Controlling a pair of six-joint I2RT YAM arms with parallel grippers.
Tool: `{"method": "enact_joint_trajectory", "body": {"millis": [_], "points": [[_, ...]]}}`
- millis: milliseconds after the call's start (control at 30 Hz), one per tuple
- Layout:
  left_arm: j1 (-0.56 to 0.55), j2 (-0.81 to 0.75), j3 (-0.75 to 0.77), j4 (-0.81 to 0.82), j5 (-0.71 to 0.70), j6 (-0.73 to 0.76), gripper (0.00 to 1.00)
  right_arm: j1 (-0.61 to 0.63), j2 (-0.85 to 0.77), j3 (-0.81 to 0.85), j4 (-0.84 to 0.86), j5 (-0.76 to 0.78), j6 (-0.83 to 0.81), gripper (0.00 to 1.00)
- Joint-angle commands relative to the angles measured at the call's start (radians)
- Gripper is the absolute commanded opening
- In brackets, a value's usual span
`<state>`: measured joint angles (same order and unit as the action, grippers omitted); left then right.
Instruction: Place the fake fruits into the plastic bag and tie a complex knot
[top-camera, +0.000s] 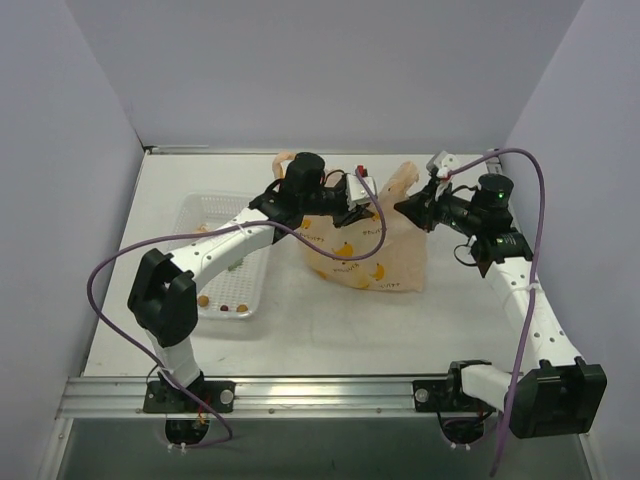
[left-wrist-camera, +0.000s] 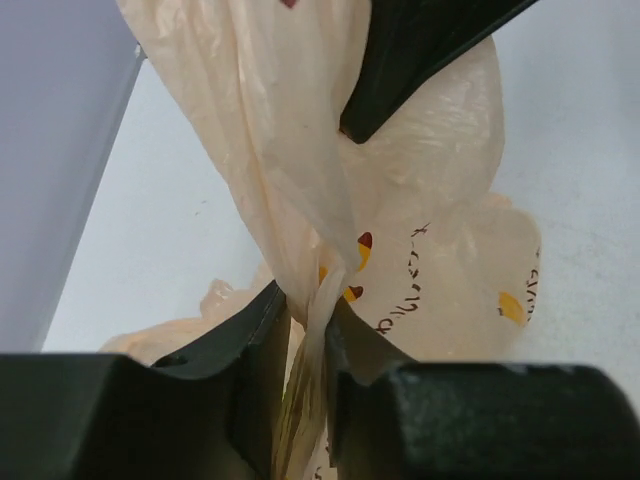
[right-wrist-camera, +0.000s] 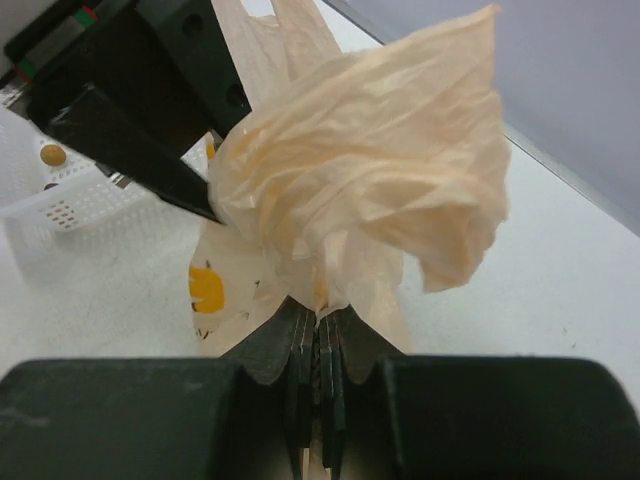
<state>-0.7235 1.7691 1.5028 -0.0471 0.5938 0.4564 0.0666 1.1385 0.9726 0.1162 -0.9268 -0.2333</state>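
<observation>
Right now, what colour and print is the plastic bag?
Translucent peach-orange plastic bag with small yellow banana prints; clearest in the top external view.

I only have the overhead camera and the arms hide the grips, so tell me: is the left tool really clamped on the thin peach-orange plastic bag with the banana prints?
Observer: Yes. In the left wrist view the left tool is shut on a twisted strand of the thin peach-orange plastic bag, and the strand runs down between its fingertips.
Operator: And the right side, has it got plastic or just air?
Observer: Plastic. In the right wrist view the right tool is shut, with its fingertips nearly together. It pinches a bunched, crumpled end of the bag that fans out just above them.
</observation>
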Motion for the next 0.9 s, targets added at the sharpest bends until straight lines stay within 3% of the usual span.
{"method": "enact_joint_trajectory", "body": {"millis": [0, 33, 67, 100, 133, 200, 333, 400, 567, 600, 667, 700, 767, 800, 867], "points": [[0.019, 0.046, 0.099, -0.037, 0.122, -0.033, 0.28, -0.01, -0.017, 0.003, 0.014, -0.064, -0.041, 0.0], [0.024, 0.049, 0.102, -0.034, 0.138, -0.05, 0.21, -0.01, -0.013, 0.009, 0.01, -0.072, -0.038, 0.0], [0.022, 0.046, 0.096, -0.021, 0.147, -0.08, 0.1, -0.01, -0.003, 0.015, -0.013, -0.081, -0.04, 0.06], [0.021, 0.041, 0.082, 0.001, 0.158, -0.097, 0.06, -0.01, 0.001, 0.023, -0.033, -0.095, -0.041, 0.41], [0.019, 0.038, 0.071, 0.031, 0.159, -0.111, 0.03, -0.008, 0.009, 0.046, -0.059, -0.131, -0.046, 0.58], [0.019, 0.026, 0.043, 0.101, 0.161, -0.139, 0.0, 0.001, 0.03, 0.063, -0.156, -0.141, -0.066, 0.8], [0.019, 0.021, 0.04, 0.124, 0.178, -0.142, 0.0, 0.004, 0.056, 0.032, -0.135, -0.103, -0.058, 0.85], [0.018, 0.018, 0.031, 0.131, 0.187, -0.139, 0.0, -0.008, 0.099, 0.021, -0.055, -0.067, 0.024, 0.85], [0.016, 0.023, 0.027, 0.127, 0.182, -0.125, 0.0, -0.019, 0.19, 0.046, 0.162, -0.083, 0.233, 0.82], [0.016, 0.024, 0.027, 0.121, 0.178, -0.121, 0.0, -0.014, 0.191, 0.046, 0.192, -0.084, 0.265, 0.76], [0.016, 0.023, 0.031, 0.109, 0.164, -0.114, 0.09, -0.005, 0.201, 0.06, 0.191, -0.101, 0.27, 0.61], [0.016, 0.021, 0.031, 0.104, 0.149, -0.113, 0.14, 0.002, 0.204, 0.077, 0.177, -0.128, 0.261, 0.4], [0.021, 0.01, 0.037, 0.093, 0.126, -0.113, 0.37, 0.002, 0.214, 0.09, 0.128, -0.145, 0.241, 0.19], [0.027, 0.004, 0.04, 0.086, 0.121, -0.105, 0.43, 0.002, 0.216, 0.094, 0.117, -0.15, 0.206, 0.0], [0.05, -0.014, 0.056, 0.049, 0.12, -0.059, 0.63, 0.002, 0.207, 0.094, 0.094, -0.149, 0.145, 0.0]]}}
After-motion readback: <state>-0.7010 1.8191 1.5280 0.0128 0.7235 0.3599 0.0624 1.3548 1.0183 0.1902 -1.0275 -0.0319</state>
